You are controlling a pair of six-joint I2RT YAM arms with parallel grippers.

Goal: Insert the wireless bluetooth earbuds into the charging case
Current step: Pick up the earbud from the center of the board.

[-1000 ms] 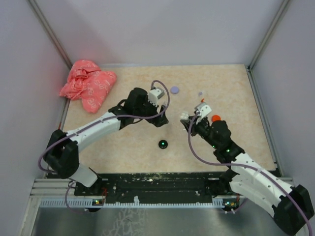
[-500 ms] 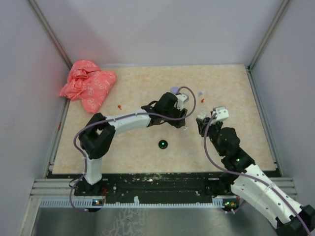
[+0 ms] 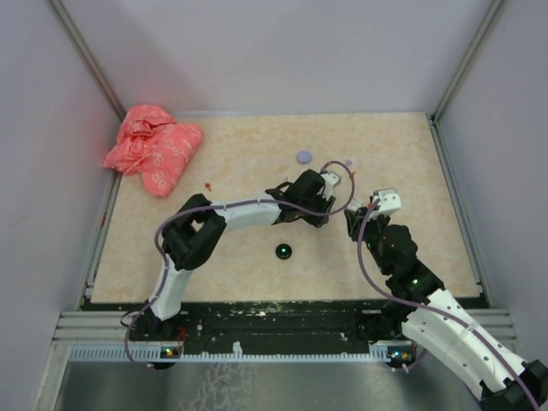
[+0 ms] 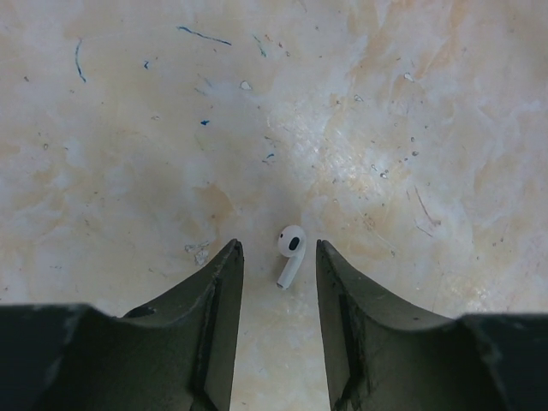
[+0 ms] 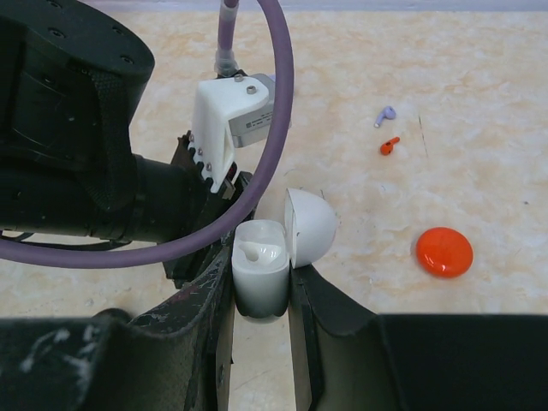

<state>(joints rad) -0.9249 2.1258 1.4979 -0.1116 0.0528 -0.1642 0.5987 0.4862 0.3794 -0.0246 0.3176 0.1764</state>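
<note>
Lying on its side on the table (image 4: 128, 128), the white earbud (image 4: 289, 255) rests with head up-frame and stem trailing down, between the fingers of the left gripper (image 4: 278, 246); the jaws stand apart, a gap showing on each side, the earbud nearer the finger on the frame's right. Charging case (image 5: 259, 272): white, lid hinged back, clamped upright in the right gripper (image 5: 261, 287), with what looks like one white earbud already seated inside; the left wrist sits just beyond it. Spare pieces: lilac earbud (image 5: 386, 115) and orange-red earbud (image 5: 390, 145) near each other farther out, orange-red disc (image 5: 444, 251) off to the side, lilac disc (image 3: 304, 157) and black disc (image 3: 283, 250) well apart. Hazards, as judged: the off-centre, rounded earbud may skid or flick out when one finger meets it first; a pinch on the thin stem alone may let it swivel; the two wrists, so close, may bump and jolt the case.
</note>
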